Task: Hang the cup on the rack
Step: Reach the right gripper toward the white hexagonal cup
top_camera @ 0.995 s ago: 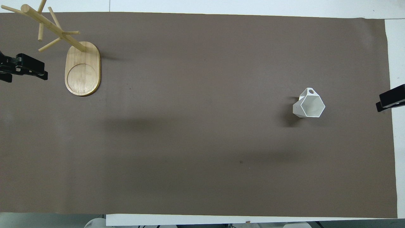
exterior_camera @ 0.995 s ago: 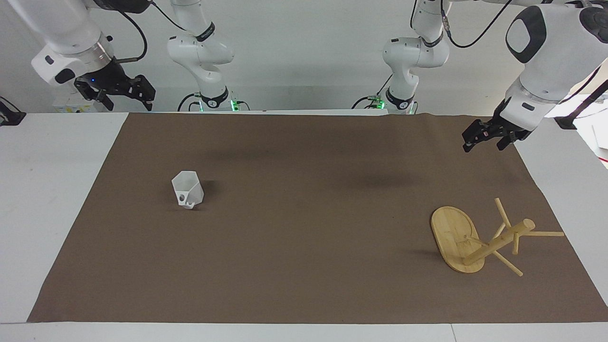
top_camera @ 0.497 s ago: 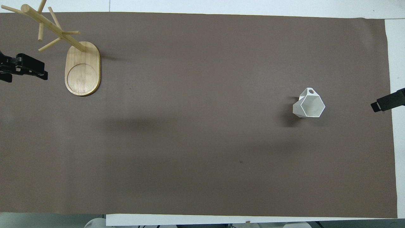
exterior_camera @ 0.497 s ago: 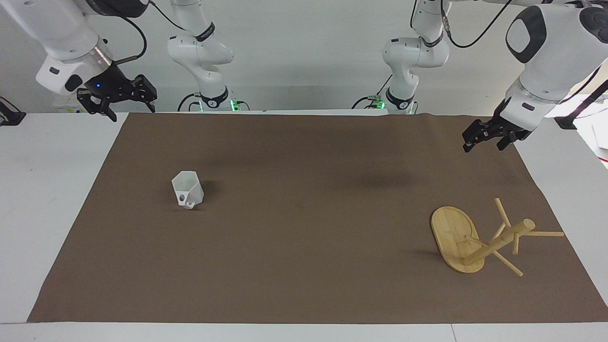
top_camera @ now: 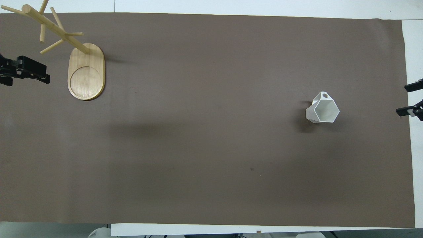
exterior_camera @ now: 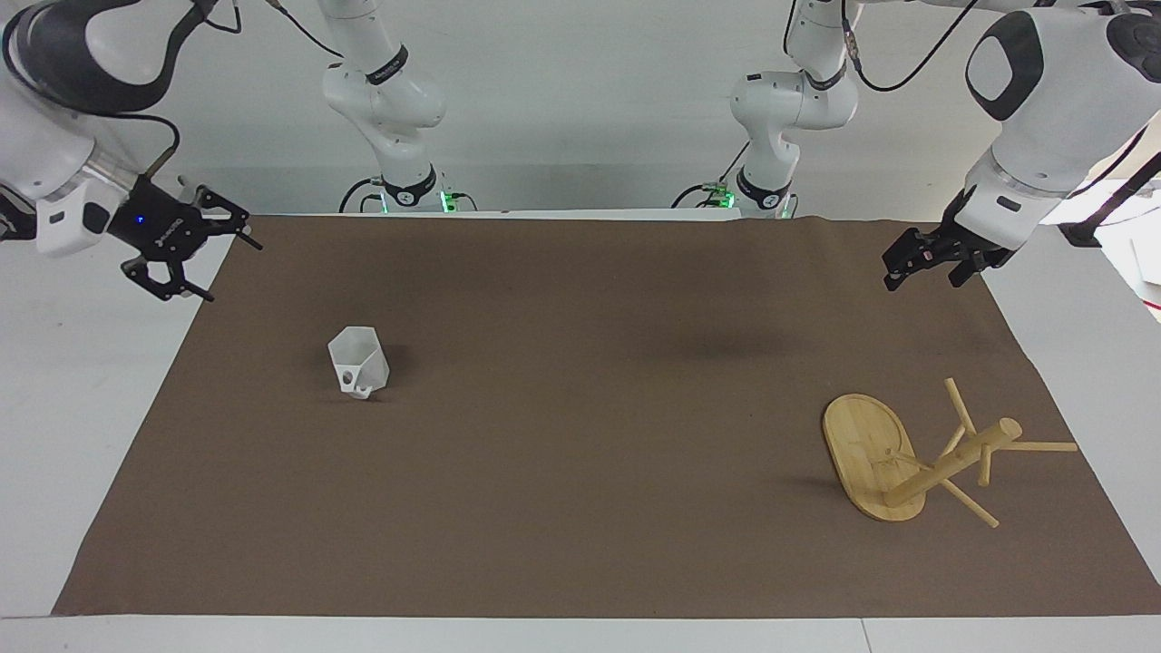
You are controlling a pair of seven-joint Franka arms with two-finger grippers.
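Observation:
The white faceted cup [exterior_camera: 358,361] stands upright on the brown mat toward the right arm's end, its handle on the side away from the robots; it also shows in the overhead view [top_camera: 322,109]. The bamboo rack [exterior_camera: 869,458] stands upright at the left arm's end, its pegs bare [top_camera: 86,71]. My right gripper [exterior_camera: 234,270] [top_camera: 402,100] is open and empty in the air over the mat's edge, apart from the cup. My left gripper [exterior_camera: 920,283] [top_camera: 28,80] is open and empty over the mat's corner, apart from the rack.
The brown mat [exterior_camera: 580,508] covers most of the white table [exterior_camera: 82,363]. Nothing else lies on it between the cup and the rack.
My right gripper has come down and turned, moving away from the robots' end to the mat's edge beside the cup. The left arm, cup and rack have not moved.

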